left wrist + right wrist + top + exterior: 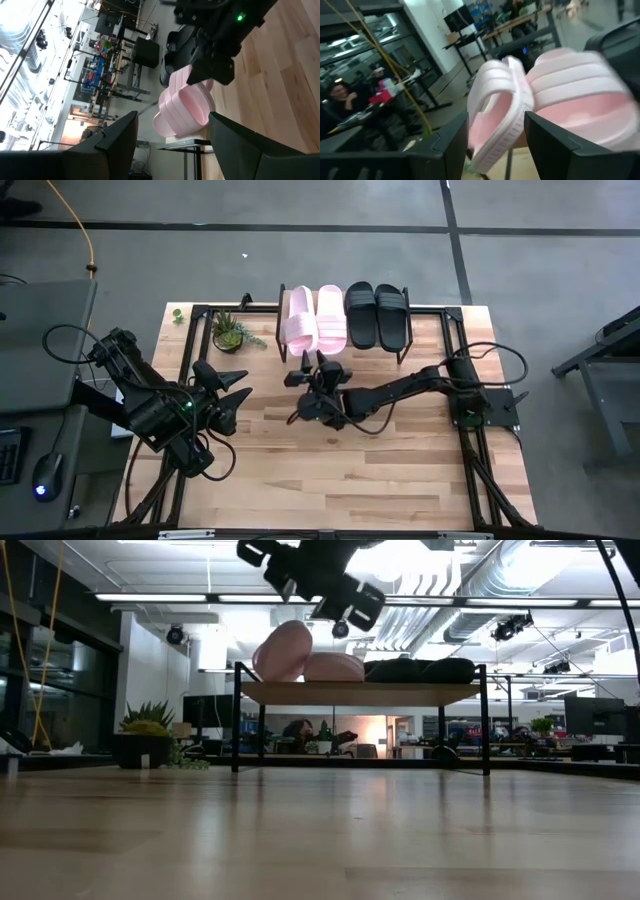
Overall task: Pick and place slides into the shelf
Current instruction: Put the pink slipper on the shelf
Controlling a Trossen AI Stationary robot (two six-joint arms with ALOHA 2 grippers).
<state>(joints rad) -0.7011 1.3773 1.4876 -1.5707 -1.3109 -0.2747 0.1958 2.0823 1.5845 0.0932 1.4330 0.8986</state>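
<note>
Pink and black slides sit in a row on top of the shelf (400,313). All four are up there: two pink slides (313,318) on one side, two black slides (377,314) next to them. They look soft and rubbery, with wide ridged straps and rounded toes. The shelf has a flat, pale wooden top and thin black metal legs.

The right gripper (322,367) hangs just in front of the shelf, close to the pink pair. Its fingers stand apart and hold nothing.

The outer pink slide (282,650) looks tilted, with one edge riding up near the end of the shelf. I think a small bump from the right gripper could tip it off. The fingers could also catch a strap, because they are so near.

The left gripper (233,393) waits well away from the shelf, out over the table (400,470), near a small green plant (231,332). Its fingers are apart and empty too.
</note>
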